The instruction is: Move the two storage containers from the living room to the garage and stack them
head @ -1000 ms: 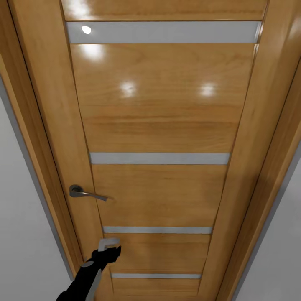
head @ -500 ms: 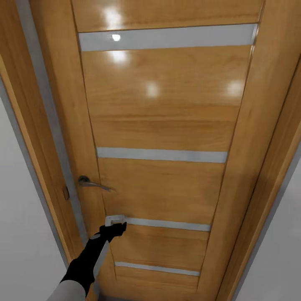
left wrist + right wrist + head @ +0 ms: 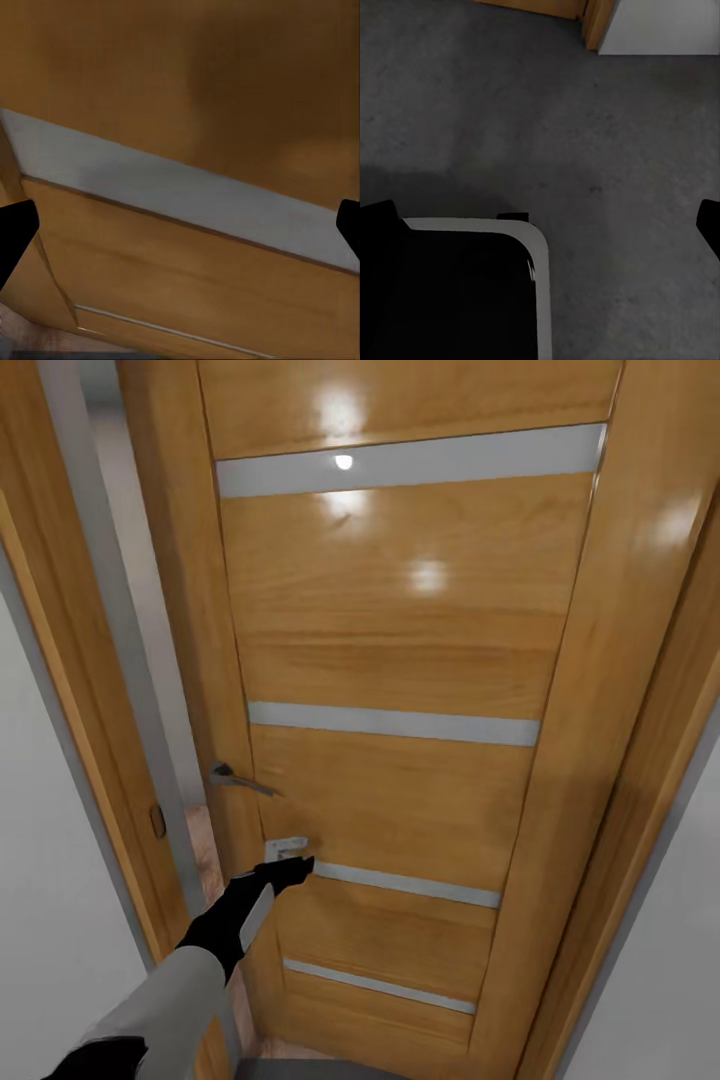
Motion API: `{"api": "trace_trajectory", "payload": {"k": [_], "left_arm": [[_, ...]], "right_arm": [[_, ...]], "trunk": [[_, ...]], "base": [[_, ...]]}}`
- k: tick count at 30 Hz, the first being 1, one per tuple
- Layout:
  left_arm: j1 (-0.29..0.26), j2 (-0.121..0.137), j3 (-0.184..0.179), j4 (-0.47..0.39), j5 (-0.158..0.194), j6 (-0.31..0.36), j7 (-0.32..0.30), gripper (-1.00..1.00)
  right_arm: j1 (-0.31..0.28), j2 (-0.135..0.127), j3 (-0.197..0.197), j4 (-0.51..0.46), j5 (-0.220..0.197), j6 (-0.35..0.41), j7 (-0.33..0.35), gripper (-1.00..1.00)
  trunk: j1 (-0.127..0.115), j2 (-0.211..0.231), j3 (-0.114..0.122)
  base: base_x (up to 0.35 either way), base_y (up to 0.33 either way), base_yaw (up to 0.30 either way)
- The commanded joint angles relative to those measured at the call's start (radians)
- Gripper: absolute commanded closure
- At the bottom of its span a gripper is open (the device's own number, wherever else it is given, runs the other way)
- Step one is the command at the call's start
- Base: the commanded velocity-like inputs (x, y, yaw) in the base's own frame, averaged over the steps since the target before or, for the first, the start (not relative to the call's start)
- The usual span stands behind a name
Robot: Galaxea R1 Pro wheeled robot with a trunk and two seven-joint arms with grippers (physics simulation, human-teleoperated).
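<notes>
Wooden door (image 3: 400, 660) has swung further open under the left gripper's (image 3: 290, 868) push, its fingers spread wide, so the way out is opening.

**No readable text**

No lettering, label, brand, number or sign can be read anywhere: the wooden door (image 3: 400, 660), its grey strips (image 3: 395, 723) and the concrete floor (image 3: 585, 135) carry plain, unmarked surfaces in every view.

Left arm (image 3: 190, 985) pale grey, black forearm, black fingers (image 3: 287, 850).
</notes>
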Motion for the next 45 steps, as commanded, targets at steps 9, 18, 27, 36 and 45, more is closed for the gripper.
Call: {"api": "trace_trajectory", "payload": {"k": [9,18,27,36,45], "left_arm": [[-0.034,0.0,0.003,0.086,0.008,0.0,-0.004,-1.0],[-0.041,-0.038,-0.014,0.14,0.006,0.004,-0.013,-1.0],[-0.047,-0.048,-0.044,0.19,0.003,-0.003,-0.013,-1.0],[-0.047,-0.048,-0.047,0.222,0.003,-0.049,-0.013,-1.0],[-0.047,-0.048,-0.046,0.225,0.005,-0.063,-0.013,-1.0]], "right_arm": [[-0.001,0.0,0.001,-0.015,-0.01,-0.005,0.008,-1.0],[-0.001,-0.002,0.001,-0.044,-0.011,-0.005,0.008,-1.0],[-0.001,-0.002,0.003,-0.044,-0.011,-0.005,0.007,-1.0],[-0.001,-0.002,0.001,-0.044,-0.011,-0.005,0.007,-1.0],[-0.002,-0.002,0.001,-0.045,-0.01,-0.005,0.008,-1.0]], "trunk": [[0.0,-0.001,-0.001],[0.0,-0.001,-0.001],[0.0,-0.001,-0.001],[0.0,-0.001,-0.001],[0.0,-0.001,-0.001]], "base": [[0.0,0.0,0.0],[0.0,0.0,0.0],[0.0,0.0,0.0],[0.031,0.0,0.0],[0.285,0.0,0.0]]}}
